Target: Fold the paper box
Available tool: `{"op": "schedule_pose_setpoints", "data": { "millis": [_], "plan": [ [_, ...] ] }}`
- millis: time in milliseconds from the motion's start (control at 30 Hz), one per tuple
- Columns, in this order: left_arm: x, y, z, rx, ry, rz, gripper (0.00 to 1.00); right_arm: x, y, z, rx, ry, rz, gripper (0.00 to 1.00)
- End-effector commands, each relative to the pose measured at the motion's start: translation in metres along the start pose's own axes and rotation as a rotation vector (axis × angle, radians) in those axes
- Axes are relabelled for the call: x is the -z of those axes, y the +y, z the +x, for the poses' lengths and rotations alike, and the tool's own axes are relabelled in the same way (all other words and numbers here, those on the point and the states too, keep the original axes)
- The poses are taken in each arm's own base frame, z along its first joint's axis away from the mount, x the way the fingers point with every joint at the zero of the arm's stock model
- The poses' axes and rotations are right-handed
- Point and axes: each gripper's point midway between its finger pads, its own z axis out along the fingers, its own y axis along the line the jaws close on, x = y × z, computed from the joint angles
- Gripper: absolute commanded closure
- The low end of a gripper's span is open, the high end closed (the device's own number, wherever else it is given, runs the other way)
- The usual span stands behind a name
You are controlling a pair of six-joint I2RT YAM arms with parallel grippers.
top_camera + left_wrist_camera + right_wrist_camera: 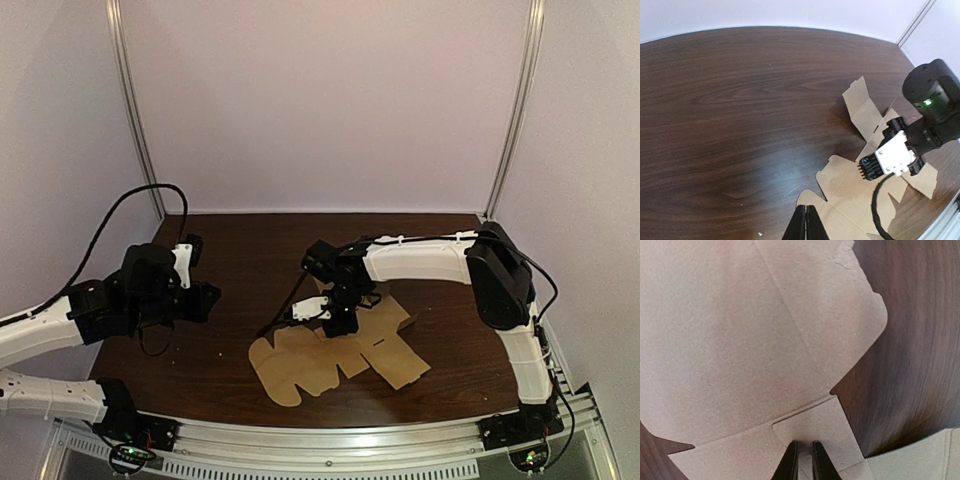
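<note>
The paper box is a flat brown cardboard blank (340, 360) lying unfolded on the dark wooden table, near the front middle. One flap (860, 97) at its far end stands slightly raised. My right gripper (340, 325) points down onto the blank's middle. In the right wrist view its fingers (802, 460) are almost together, tips against a small panel of the cardboard (740, 340), with nothing clearly held. My left gripper (205, 298) hovers to the left of the blank. Its fingers (806, 222) are shut and empty, clear of the blank's near left edge (840, 200).
A black cable (285, 305) loops through the air from the right arm to its wrist camera. Another cable (130, 200) loops over the left arm. White walls close the back and sides, and a metal rail (350, 440) runs along the front edge.
</note>
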Motion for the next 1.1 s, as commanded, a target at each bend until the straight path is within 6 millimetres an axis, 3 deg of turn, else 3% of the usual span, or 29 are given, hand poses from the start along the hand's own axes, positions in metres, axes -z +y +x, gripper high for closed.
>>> {"op": "schedule_pose_setpoints", "data": {
  "millis": [0,100,200,333,467,600,667,733,867,967,1067],
  "plan": [
    [-0.01,0.025,0.023,-0.115,0.116,-0.133,0.96,-0.059,0.027,0.05,0.264,0.229,-0.051,0.89],
    [-0.029,0.017,0.036,-0.144,0.18,-0.114,0.98,-0.05,0.019,0.043,0.312,0.225,-0.024,0.87],
    [-0.051,0.009,0.042,-0.164,0.212,-0.097,0.98,-0.022,0.018,0.031,0.32,0.17,-0.007,0.83],
    [-0.081,-0.009,0.048,-0.173,0.235,-0.036,1.0,0.029,0.022,0.017,0.299,0.067,0.025,0.71],
    [-0.108,-0.04,0.072,-0.167,0.346,0.108,1.0,0.084,0.023,0.012,0.211,-0.057,0.043,0.62],
    [-0.123,-0.046,0.09,-0.147,0.401,0.156,1.0,0.136,0.013,0.012,0.021,-0.219,0.033,0.56],
    [-0.124,-0.047,0.09,-0.15,0.397,0.159,1.0,0.151,-0.002,0.023,-0.148,-0.264,0.044,0.55],
    [-0.123,-0.051,0.087,-0.162,0.392,0.176,1.0,0.153,-0.012,0.045,-0.283,-0.266,0.047,0.55],
    [-0.117,-0.073,0.086,-0.214,0.407,0.298,0.98,0.137,0.004,0.103,-0.326,-0.165,0.023,0.56],
    [-0.115,-0.089,0.087,-0.25,0.442,0.377,0.79,0.138,0.015,0.133,-0.331,-0.114,0.009,0.57],
    [-0.121,-0.099,0.085,-0.309,0.458,0.394,0.61,0.147,0.013,0.149,-0.386,-0.122,0.028,0.57]
  ]
}}
